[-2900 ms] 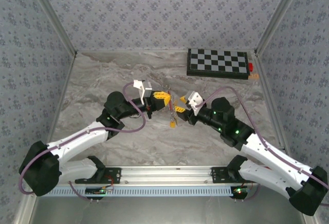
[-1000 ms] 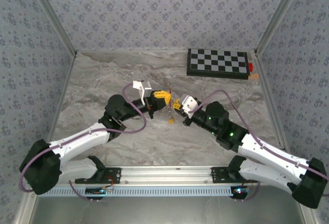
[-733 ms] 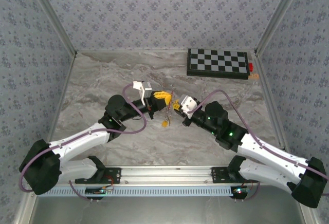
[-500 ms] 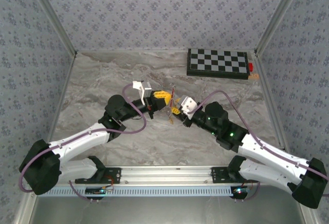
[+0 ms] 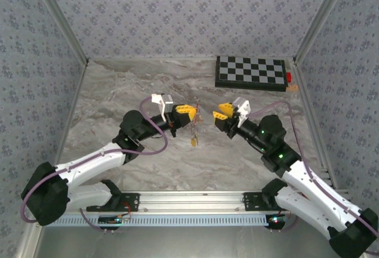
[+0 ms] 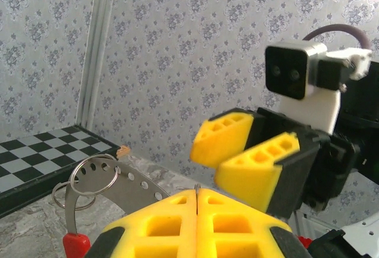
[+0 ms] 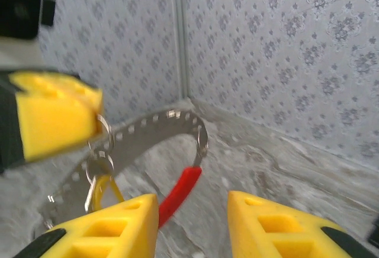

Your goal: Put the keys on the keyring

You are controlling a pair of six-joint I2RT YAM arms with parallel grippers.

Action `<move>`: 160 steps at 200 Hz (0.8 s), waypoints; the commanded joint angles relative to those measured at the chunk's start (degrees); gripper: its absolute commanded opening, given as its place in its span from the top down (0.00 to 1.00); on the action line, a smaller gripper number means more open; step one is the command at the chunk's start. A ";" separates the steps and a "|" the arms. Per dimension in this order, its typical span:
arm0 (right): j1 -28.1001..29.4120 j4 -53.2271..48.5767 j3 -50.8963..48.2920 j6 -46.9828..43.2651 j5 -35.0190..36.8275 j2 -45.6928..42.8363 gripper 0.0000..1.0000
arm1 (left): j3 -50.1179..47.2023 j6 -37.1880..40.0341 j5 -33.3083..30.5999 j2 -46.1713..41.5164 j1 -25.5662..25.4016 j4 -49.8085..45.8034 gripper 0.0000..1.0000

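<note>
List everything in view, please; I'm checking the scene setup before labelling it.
keyring: one, grey metal and red, held above the table
key: one clear, tan-yellow, hanging under the keyring; a second cannot be told
chessboard: one, black and white, far right of the table
small pieces: two, red and orange, at the chessboard's right edge
table: one, grey marbled, under everything
left gripper: one, yellow fingers, shut on the keyring
right gripper: one, yellow fingers, open and empty, beside the keyring
</note>
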 commanded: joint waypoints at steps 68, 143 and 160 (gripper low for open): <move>-2.47 30.27 -0.34 26.55 -18.55 13.45 0.63 | 0.97 -0.70 -2.01 -1.25 -0.19 4.54 1.00; -1.28 34.47 -1.04 28.95 -21.31 18.61 0.68 | 1.01 -0.62 -2.70 -1.10 -0.20 4.90 1.00; -1.00 34.52 -0.82 29.01 -22.24 19.58 0.69 | 1.10 -0.61 -2.67 -0.99 -0.22 4.90 1.00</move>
